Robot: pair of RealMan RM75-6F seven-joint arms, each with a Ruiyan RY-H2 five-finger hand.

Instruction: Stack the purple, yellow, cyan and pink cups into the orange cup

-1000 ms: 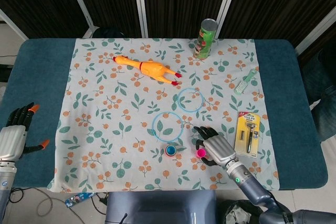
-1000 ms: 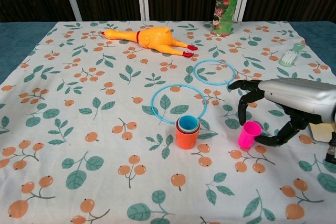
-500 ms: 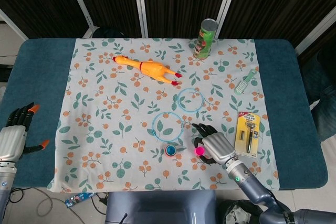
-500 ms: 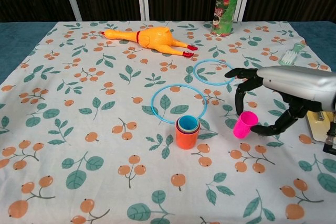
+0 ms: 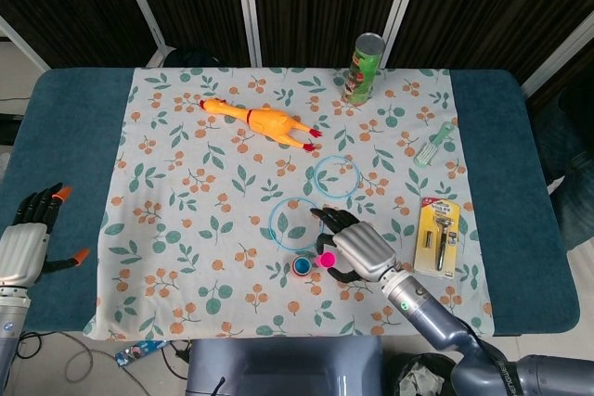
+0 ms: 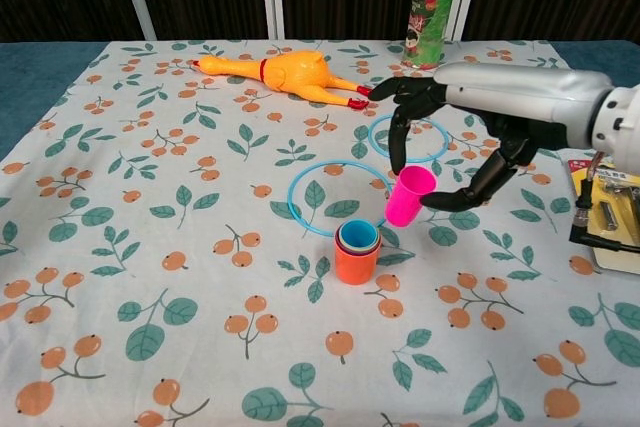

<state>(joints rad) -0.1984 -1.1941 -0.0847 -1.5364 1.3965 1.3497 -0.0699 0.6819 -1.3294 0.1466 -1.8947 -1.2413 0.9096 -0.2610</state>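
Right hand (image 6: 470,132) fingers hold the pink cup (image 6: 410,196); left hand (image 5: 28,238) fingers spread wide, arm cropped.

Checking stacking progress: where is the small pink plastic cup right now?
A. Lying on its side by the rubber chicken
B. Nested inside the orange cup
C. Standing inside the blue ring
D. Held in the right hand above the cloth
D: the right hand holds the small pink plastic cup off the cloth, just right of the orange cup.

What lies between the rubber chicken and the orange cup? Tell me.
The larger blue ring lies flat on the tablecloth between the rubber chicken and the orange cup; otherwise the stretch is bare cloth. The chest view shows it best.
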